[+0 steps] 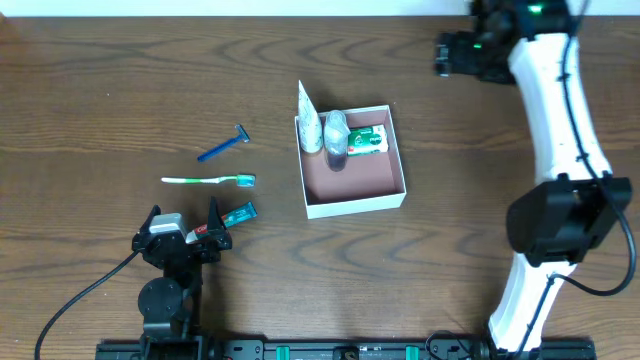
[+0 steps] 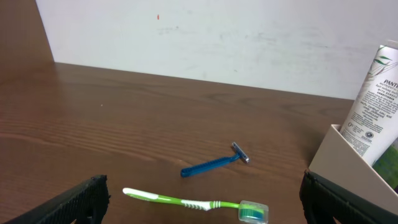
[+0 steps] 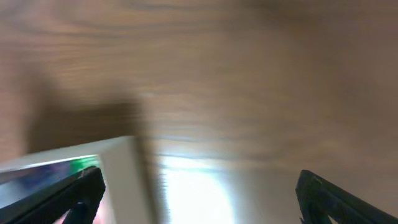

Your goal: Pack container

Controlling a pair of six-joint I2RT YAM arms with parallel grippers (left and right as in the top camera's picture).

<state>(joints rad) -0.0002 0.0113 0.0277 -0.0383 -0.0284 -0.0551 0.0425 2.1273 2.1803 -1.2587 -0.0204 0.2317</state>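
Left end effector (image 1: 184, 215) wide, lower left. Right end effector (image 1: 446, 56) wide, upper right. Container (image 1: 360, 178) mid-frame on bench (image 1: 100, 100).

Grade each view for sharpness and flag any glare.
Overhead: sharp, evenly lit, the white-walled square cardboard box crisp. Left wrist: sharp, the blue plastic razor clearly outlined. Right wrist: heavily blurred throughout, with a bright glare patch low on the brown wooden table.
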